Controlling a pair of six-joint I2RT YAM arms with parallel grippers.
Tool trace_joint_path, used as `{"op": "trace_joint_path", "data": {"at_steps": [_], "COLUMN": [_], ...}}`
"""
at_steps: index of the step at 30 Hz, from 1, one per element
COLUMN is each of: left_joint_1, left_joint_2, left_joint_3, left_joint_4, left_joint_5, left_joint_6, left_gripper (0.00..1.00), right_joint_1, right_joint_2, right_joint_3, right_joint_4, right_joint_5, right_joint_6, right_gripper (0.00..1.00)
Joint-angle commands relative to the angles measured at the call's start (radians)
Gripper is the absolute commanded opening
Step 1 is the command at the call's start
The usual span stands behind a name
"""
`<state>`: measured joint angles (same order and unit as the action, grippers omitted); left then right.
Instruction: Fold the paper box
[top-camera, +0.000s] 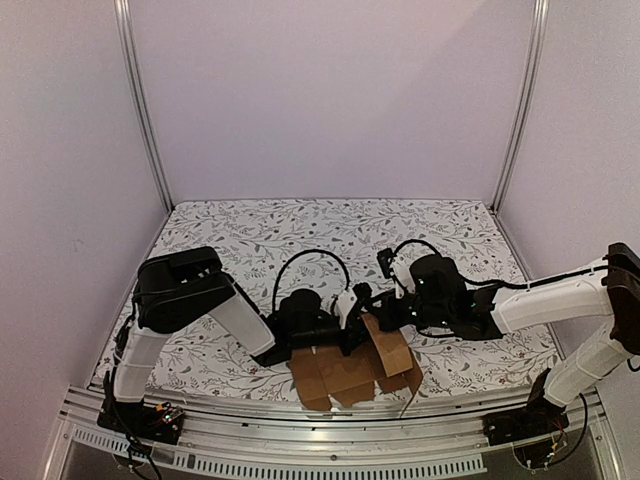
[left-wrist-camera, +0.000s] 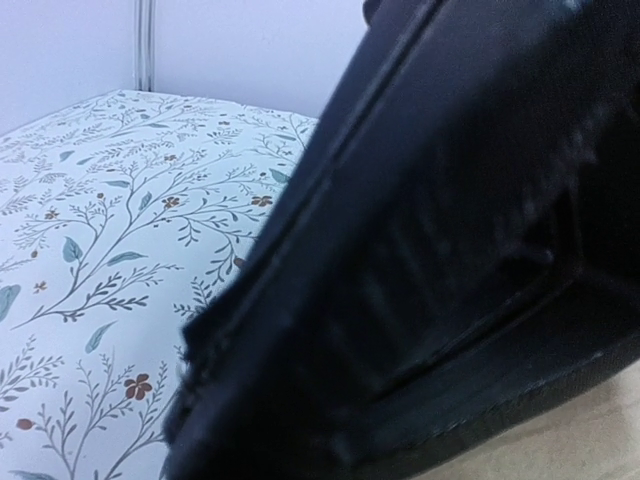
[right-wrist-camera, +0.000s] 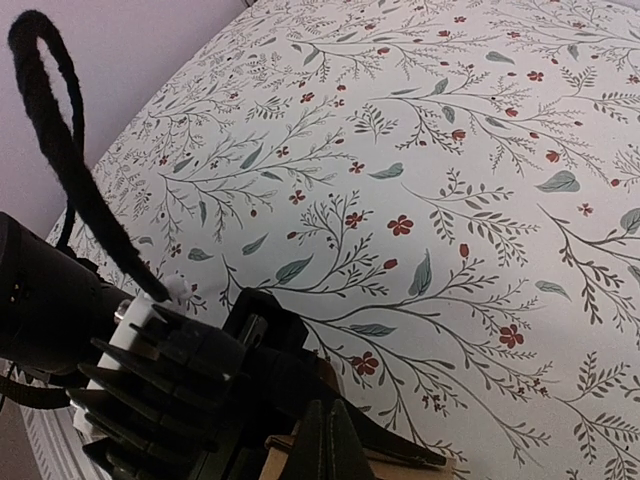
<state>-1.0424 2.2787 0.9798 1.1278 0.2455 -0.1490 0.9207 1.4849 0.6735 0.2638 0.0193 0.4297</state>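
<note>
The paper box (top-camera: 345, 378) is a brown cardboard sheet lying near the table's front edge, with one panel (top-camera: 390, 345) raised on its right side. Both grippers meet at that panel's upper left corner. My left gripper (top-camera: 351, 318) comes in from the left. In the right wrist view one of its black fingers (right-wrist-camera: 400, 440) lies along the cardboard's top edge (right-wrist-camera: 415, 470), gripping the flap. My right gripper (top-camera: 373, 316) (right-wrist-camera: 329, 408) is shut with nothing between its fingers, its tips just above the cardboard. A black mass (left-wrist-camera: 450, 250) fills the left wrist view, with a strip of cardboard (left-wrist-camera: 600, 440) below it.
A floral cloth (top-camera: 300, 230) covers the table, with lilac walls on three sides. An aluminium rail (top-camera: 300, 440) runs along the near edge by the arm bases. A black cable loop (right-wrist-camera: 60, 140) arches over the left wrist.
</note>
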Motion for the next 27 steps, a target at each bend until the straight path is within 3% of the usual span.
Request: {"op": "trace_joint_path", "data": {"at_steps": [1,3,16,27], "left_joint_1": [-0.004,-0.004,-0.011,-0.014], "left_joint_2": [0.020,0.020,-0.058,-0.155], "left_joint_3": [0.027,0.028,-0.021,-0.073], "left_joint_4": [-0.007,-0.014,-0.075,-0.162], "left_joint_5": [0.040,0.038,-0.095,-0.436], "left_joint_6": [-0.001,0.003,0.083,0.123], "left_gripper": [0.07,0.00,0.00,0.00], "right_joint_1": [-0.003,-0.002,-0.003,-0.002], "right_joint_2": [0.000,-0.001,-0.049,-0.194], "right_joint_3": [-0.033,-0.035,-0.026,0.064], "right_joint_4": [-0.044,-0.044,-0.071,-0.245], "right_joint_5": [-0.008,-0.007,0.002,0.038], "right_joint_6": [0.004,0.004,0.004,-0.013], "right_gripper": [0.00,0.00,0.02,0.41]}}
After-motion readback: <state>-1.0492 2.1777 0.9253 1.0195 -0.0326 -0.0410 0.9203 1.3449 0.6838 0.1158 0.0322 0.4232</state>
